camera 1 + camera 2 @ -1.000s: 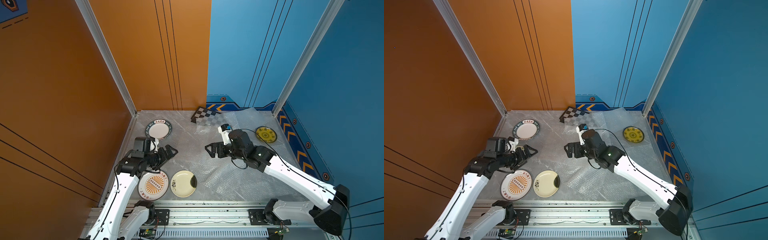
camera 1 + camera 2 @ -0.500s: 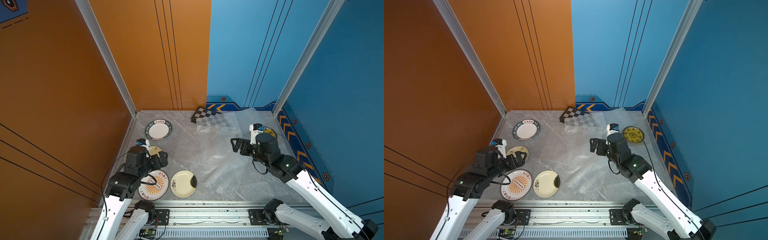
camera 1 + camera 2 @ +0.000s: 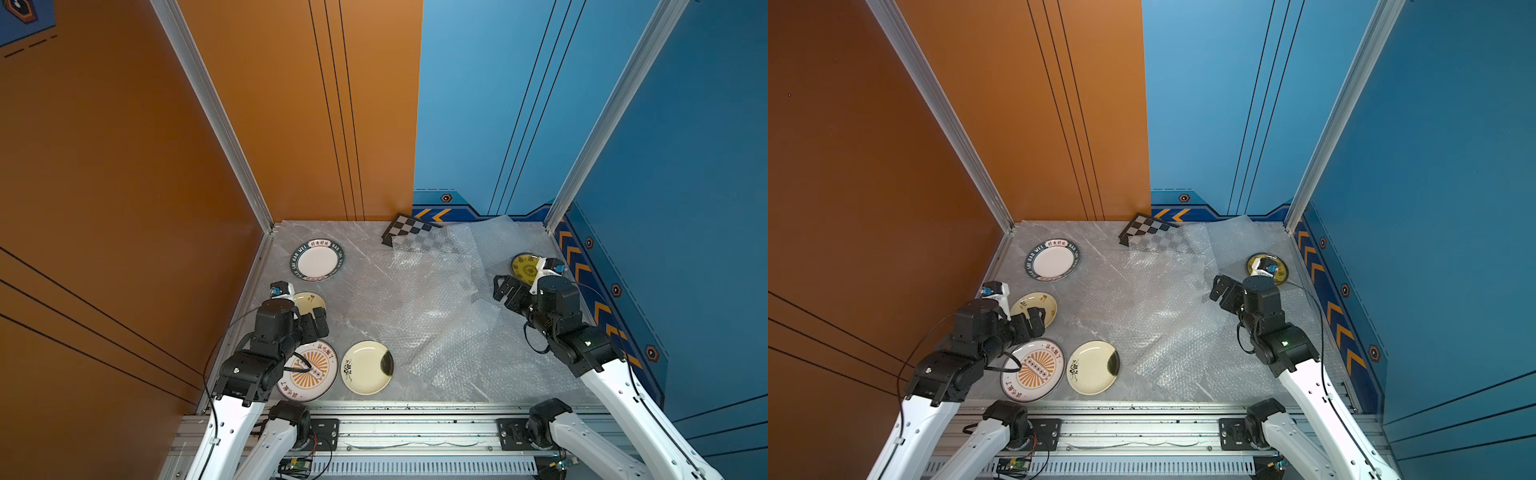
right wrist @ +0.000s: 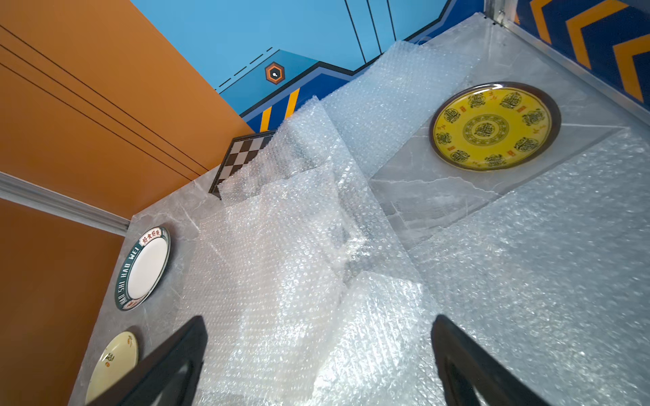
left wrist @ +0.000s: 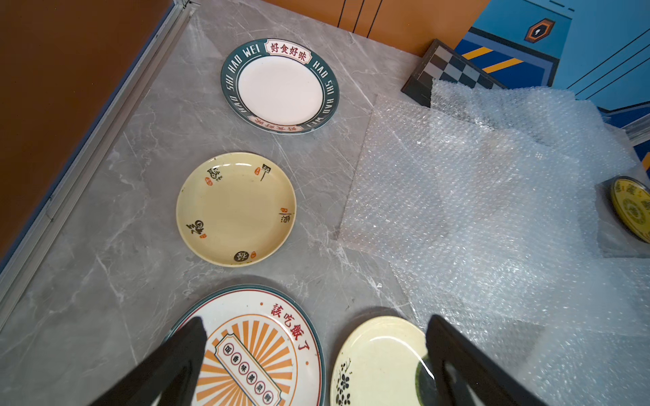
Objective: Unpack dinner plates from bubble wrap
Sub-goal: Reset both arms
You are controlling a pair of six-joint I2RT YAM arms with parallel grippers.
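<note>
Grey marble desk (image 3: 353, 245) carried overlapping bubble wrap (image 3: 436, 316) sheets lying flat, their long run stretching from 12 o'clock down to 5 o'clock. Five round plates lay unwrapped, face up: sunburst plate (image 3: 320, 370) at 7, green-lettered plate (image 3: 317, 260) at 10, black-blotched cream plate (image 3: 366, 367) at 6, second cream plate (image 5: 235, 209) at 9, yellow plate (image 4: 492, 126) at 2. Left end effector (image 5: 316, 321) and right end effector (image 4: 319, 320) both hovered spread wide, holding nothing.

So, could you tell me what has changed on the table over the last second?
The right gripper swung from mid-table to the robot's right, near the yellow plate; the left gripper drew back toward its base, uncovering a cream plate. Both stayed open and empty. The other plates and the bubble wrap did not move.
</note>
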